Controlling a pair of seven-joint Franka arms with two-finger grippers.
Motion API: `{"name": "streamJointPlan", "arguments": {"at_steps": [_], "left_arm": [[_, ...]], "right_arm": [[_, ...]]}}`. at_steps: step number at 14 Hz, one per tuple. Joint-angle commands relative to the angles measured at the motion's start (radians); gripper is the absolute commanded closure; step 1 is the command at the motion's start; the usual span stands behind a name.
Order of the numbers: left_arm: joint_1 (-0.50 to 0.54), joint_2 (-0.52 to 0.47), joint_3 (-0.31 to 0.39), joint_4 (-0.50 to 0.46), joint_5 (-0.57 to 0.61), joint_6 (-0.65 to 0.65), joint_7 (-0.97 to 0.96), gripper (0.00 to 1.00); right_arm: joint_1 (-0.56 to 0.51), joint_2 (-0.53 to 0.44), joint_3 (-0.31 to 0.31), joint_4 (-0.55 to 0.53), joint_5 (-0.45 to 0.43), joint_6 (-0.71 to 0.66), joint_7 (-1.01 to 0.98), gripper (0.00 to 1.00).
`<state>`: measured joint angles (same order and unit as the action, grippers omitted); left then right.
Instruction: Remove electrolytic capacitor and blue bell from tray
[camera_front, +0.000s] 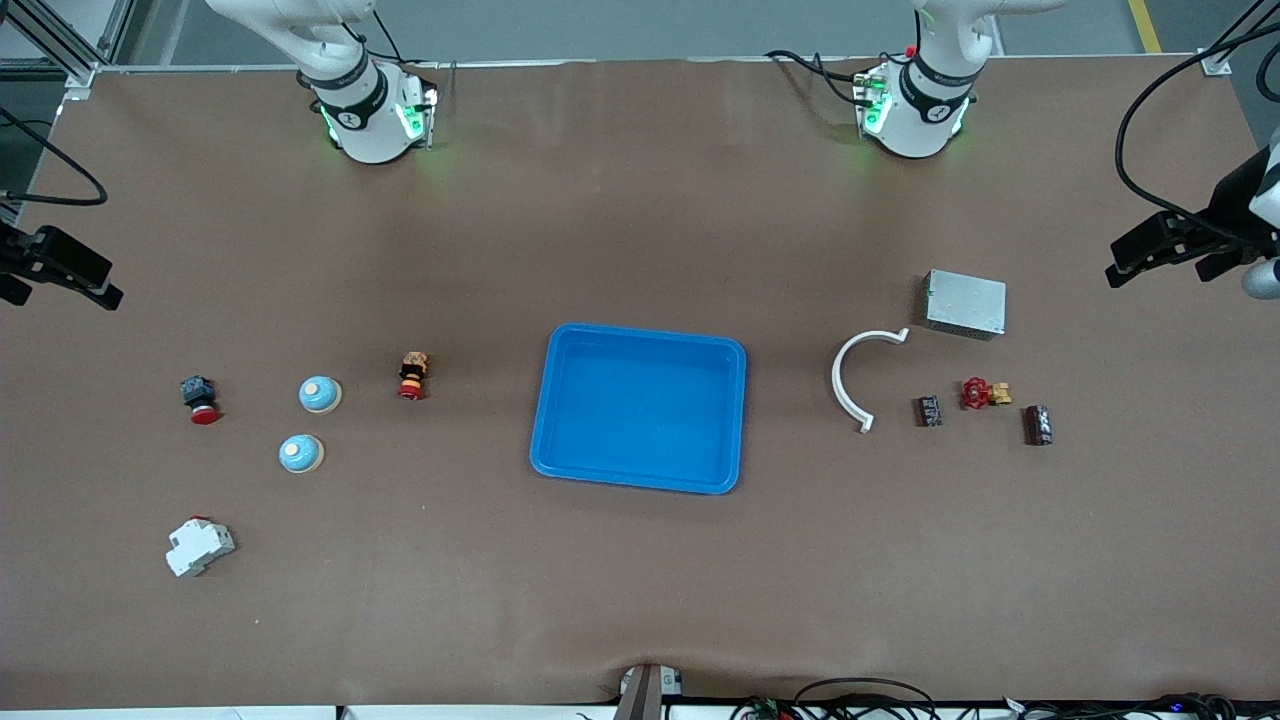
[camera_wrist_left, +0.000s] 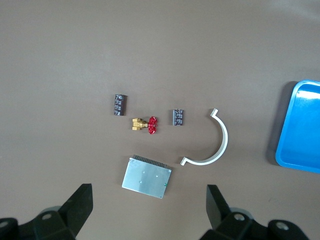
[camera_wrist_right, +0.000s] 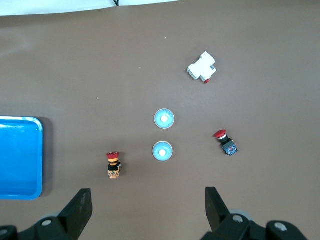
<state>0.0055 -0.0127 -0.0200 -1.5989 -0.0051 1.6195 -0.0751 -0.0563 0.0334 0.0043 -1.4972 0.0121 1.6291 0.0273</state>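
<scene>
Two dark capacitors (camera_front: 930, 411) (camera_front: 1039, 425) lie toward the left arm's end of the table, with a red-handled brass valve (camera_front: 985, 393) between them. The left wrist view shows both capacitors (camera_wrist_left: 119, 104) (camera_wrist_left: 178, 117) far below. My left gripper (camera_wrist_left: 149, 204) hangs open and empty, high over the table by a metal box (camera_wrist_left: 147, 177). Two blue bells (camera_front: 320, 394) (camera_front: 301, 453) sit toward the right arm's end. My right gripper (camera_wrist_right: 148, 202) hangs open and empty, high over bare table near the bells (camera_wrist_right: 164, 118) (camera_wrist_right: 162, 151). Both grippers show in the front view.
A blue tray (camera_front: 560, 400) lies mid-table. A white curved clamp (camera_front: 845, 380) and the metal box (camera_front: 965, 303) lie near the capacitors. A red-and-yellow push button (camera_front: 412, 375), a blue-and-red button (camera_front: 199, 398) and a white breaker (camera_front: 198, 546) lie near the bells.
</scene>
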Motion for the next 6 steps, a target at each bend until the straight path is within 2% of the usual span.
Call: {"name": "streamJointPlan", "arguments": {"at_steps": [1, 6], "left_arm": [[0.002, 0.010, 0.000, 0.020, -0.019, -0.009, 0.012, 0.00], [0.004, 0.011, 0.000, 0.022, -0.018, -0.009, 0.012, 0.00]], "right_arm": [[-0.004, -0.006, -0.001, -0.020, -0.004, -0.002, -0.004, 0.00], [-0.004, -0.007, -0.003, -0.023, -0.004, -0.014, -0.004, 0.00]]}}
